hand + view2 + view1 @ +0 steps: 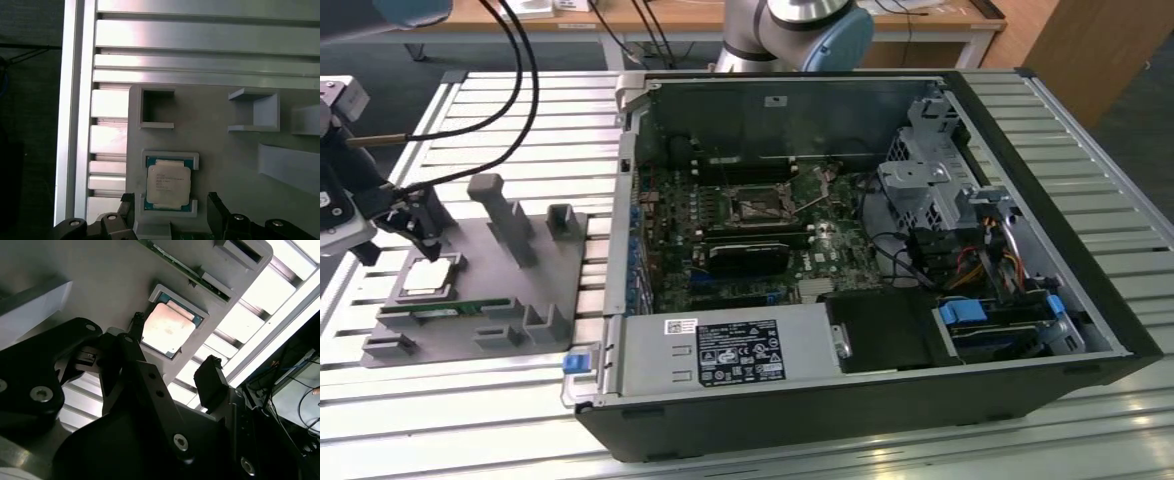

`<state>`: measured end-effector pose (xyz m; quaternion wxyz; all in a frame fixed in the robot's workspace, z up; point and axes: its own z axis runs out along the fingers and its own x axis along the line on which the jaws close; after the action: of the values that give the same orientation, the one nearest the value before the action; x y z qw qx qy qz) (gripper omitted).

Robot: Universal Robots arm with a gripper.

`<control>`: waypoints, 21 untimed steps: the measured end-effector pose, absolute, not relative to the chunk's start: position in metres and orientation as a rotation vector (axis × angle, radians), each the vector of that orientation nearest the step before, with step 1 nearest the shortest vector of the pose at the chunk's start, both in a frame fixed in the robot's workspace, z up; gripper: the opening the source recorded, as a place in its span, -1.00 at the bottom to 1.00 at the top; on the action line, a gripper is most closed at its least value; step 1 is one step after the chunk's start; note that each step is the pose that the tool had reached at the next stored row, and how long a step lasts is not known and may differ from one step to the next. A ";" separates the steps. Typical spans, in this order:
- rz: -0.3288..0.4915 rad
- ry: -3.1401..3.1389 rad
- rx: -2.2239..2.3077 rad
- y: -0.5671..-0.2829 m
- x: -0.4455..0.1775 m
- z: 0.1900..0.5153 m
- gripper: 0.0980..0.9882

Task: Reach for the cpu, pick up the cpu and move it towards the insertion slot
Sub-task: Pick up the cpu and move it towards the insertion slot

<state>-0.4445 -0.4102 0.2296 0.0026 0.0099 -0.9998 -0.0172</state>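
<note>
Between the spread fingers of the claw (pixel 171 215), apart from both, the cpu (pixel 168 183) lies flat, metal top up, in a grey holder (pixel 225 150) on the slatted aluminium counter (pixel 200 35). Farther off, the insertion slot (pixel 758 207) sits inside the open computer case (pixel 787 110). A wooden desk (pixel 961 25) stands behind.

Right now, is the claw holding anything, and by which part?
Nothing is held. The open gripper has its fingers either side of the cpu, which lies in its grey tray.
</note>
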 end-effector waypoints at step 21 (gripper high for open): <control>-0.054 -3.136 0.032 -0.412 -0.444 0.217 0.30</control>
<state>-0.4436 -0.4122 0.2167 0.0026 0.0101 -0.9998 -0.0173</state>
